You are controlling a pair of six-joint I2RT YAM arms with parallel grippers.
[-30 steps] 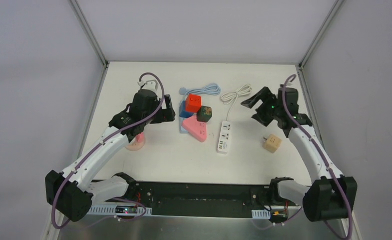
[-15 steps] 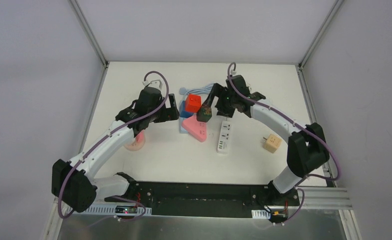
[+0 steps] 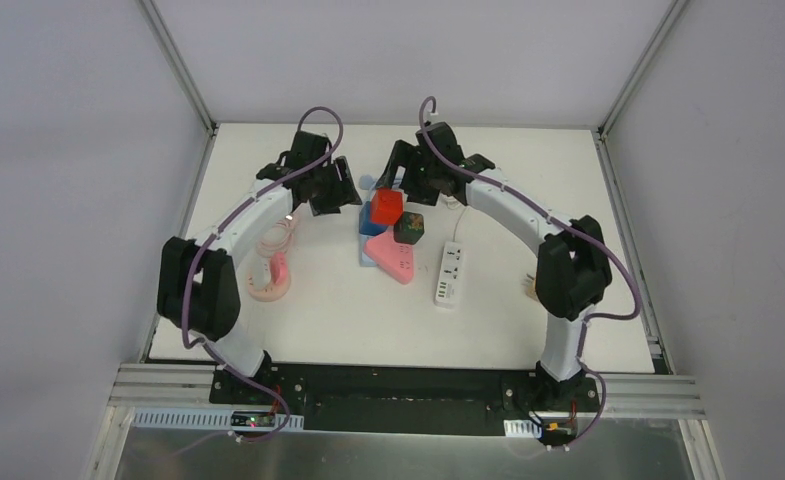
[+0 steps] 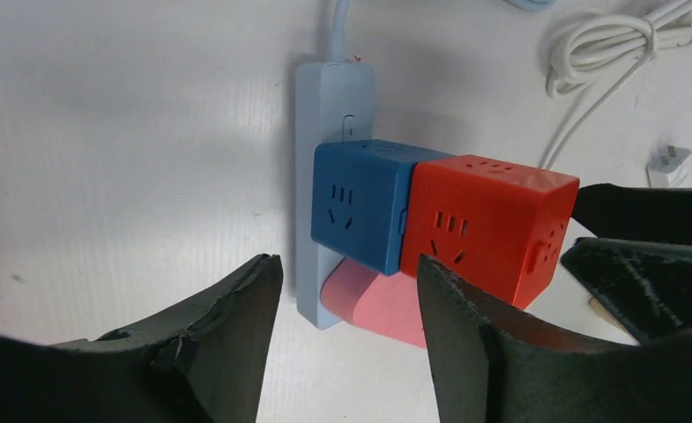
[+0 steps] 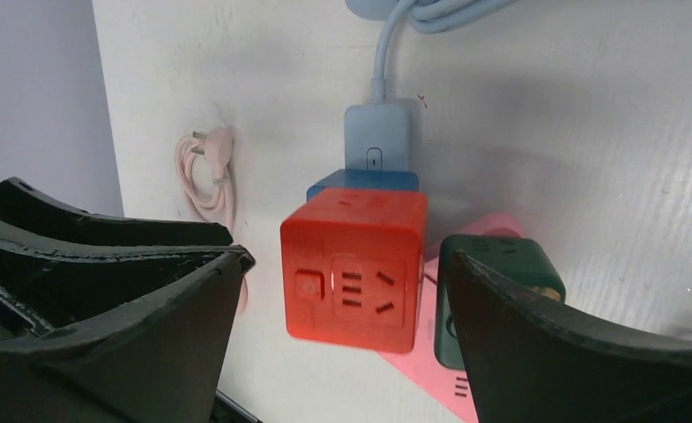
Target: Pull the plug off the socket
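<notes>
Right tool nearer red cube; switch wrist-only

You get bright, even overhead light, soft shadows and sharp views; only near fingers blur slightly.

Left hand and right hand face each other, the right parted wide, the left just over half open.
</notes>
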